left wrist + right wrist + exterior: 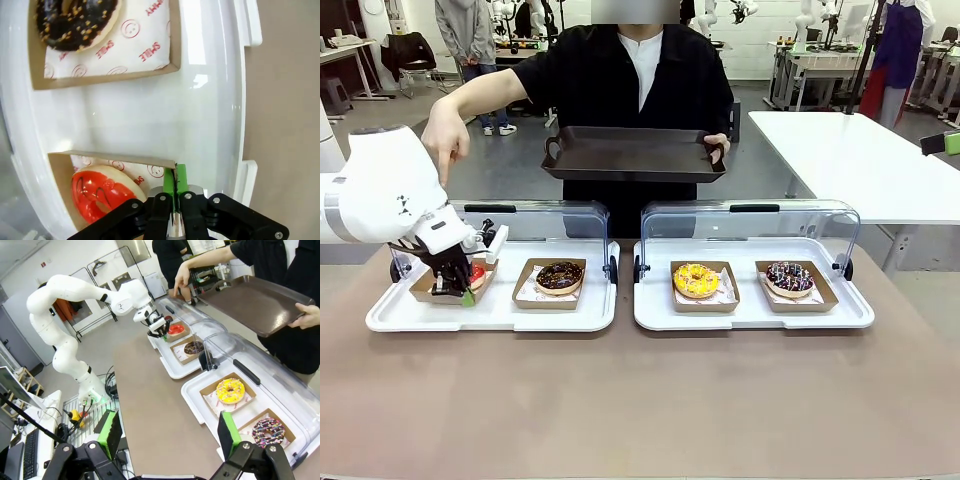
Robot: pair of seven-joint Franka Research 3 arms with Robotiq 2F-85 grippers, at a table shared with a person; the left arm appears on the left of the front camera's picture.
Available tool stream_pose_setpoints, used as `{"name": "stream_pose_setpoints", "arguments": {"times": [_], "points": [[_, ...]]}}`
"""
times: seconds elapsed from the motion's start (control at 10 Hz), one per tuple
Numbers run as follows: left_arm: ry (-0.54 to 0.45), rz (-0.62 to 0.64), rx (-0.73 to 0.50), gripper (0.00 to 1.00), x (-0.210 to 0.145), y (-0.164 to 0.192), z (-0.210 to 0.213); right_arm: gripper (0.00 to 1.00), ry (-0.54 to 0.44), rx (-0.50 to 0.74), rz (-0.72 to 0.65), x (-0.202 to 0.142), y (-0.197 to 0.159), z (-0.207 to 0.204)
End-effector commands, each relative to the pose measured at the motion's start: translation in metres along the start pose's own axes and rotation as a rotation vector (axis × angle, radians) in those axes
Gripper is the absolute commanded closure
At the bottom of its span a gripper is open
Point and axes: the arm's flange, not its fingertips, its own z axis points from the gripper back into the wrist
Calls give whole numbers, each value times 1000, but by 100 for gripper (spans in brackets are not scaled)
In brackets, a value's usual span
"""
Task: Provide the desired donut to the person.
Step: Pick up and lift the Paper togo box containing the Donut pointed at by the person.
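Four donuts sit in a row across the table [640, 400], each in its own cardboard holder, two to a white tray, with the clear lids raised behind them.

Farthest left, my left gripper [455, 290] is down on the left white tray [490, 318], at the near edge of the cardboard holder [423, 290] that carries the red-glazed donut [477, 274]. On the left wrist camera the green pads [181, 175] are pinched together on that holder's thin wall, close to its corner. The pincer is closed on the cardboard, not on the donut, which lies just beside the fingers. Above that end of the tray the person's pointing hand [445, 140] hangs with its index finger aimed down.

Next along, on the same white tray, is the chocolate donut [560, 277] with orange sprinkles, apart from the gripper.

In the middle, at the far side of the table, the person holds a dark brown serving tray [635, 152] level at chest height, with the other hand [718, 148] on its handle.

On the right white tray [750, 318] lie the yellow donut [696, 280] and then the dark sprinkled donut [789, 278].

My right gripper [169, 432], seen on its own wrist camera, has its fingers spread wide with nothing between them. It sits high up at the table's right end, just beyond the right tray.
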Motion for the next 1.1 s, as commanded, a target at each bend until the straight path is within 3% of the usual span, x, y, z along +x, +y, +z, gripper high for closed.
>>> {"name": "stream_pose_setpoints", "arguments": {"times": [0.0, 0.3, 0.7, 1.0], "points": [[74, 69, 11, 100, 2, -18, 38, 0, -15, 11, 8, 1, 0, 0], [121, 135, -53, 100, 9, -54, 104, 0, -15, 11, 8, 1, 0, 0], [111, 111, -72, 100, 25, -91, 185, 0, -15, 11, 8, 1, 0, 0], [76, 123, 8, 100, 39, -101, 240, 0, -15, 11, 8, 1, 0, 0]]}}
